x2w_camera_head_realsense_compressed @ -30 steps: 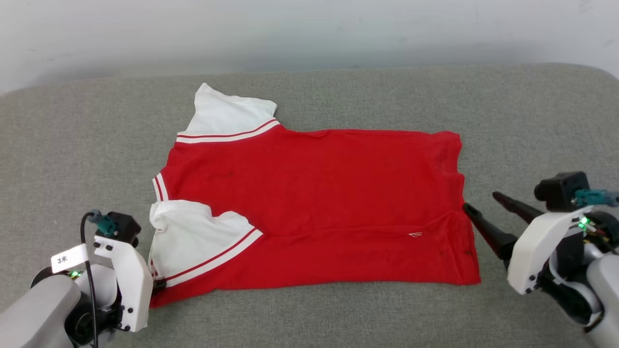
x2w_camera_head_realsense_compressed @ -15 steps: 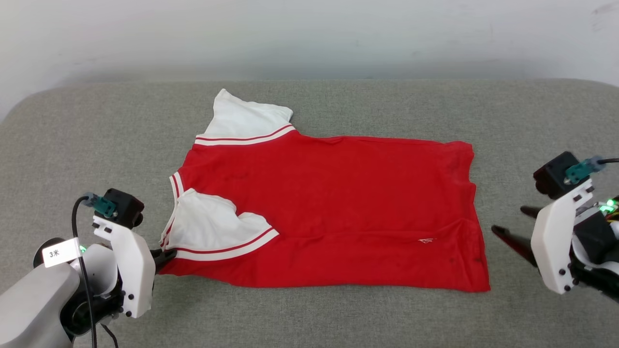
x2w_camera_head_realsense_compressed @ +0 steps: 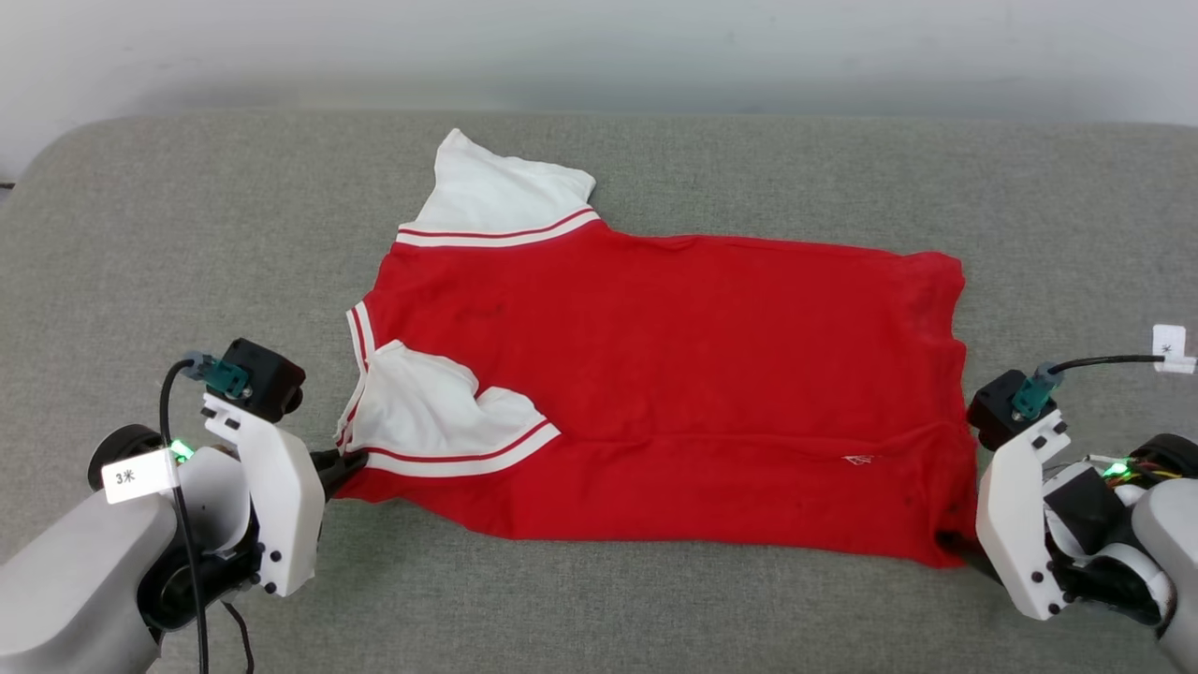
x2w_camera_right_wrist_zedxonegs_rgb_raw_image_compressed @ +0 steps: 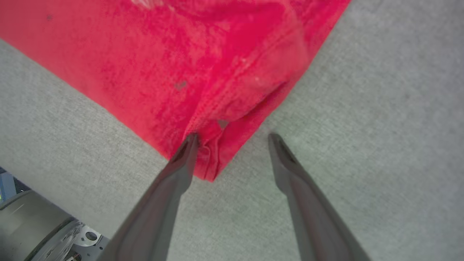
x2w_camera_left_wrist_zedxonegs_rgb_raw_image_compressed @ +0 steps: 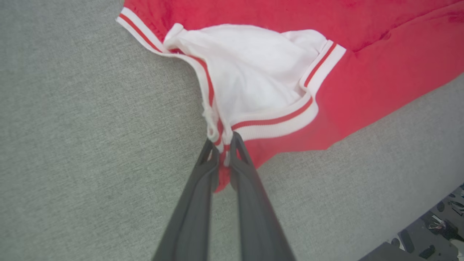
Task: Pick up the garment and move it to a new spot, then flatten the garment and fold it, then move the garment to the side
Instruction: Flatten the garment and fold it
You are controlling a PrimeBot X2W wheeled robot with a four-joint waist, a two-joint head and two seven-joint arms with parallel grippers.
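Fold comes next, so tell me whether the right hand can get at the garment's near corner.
Likely yes: the right hand, open, straddles that corner of the garment on the grey cushion, with nothing in between.

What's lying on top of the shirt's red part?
One white sleeve, folded over onto the red shirt. The left gripper is shut on the striped trim at its edge. The red cloth beneath the sleeve is covered and can't be seen.
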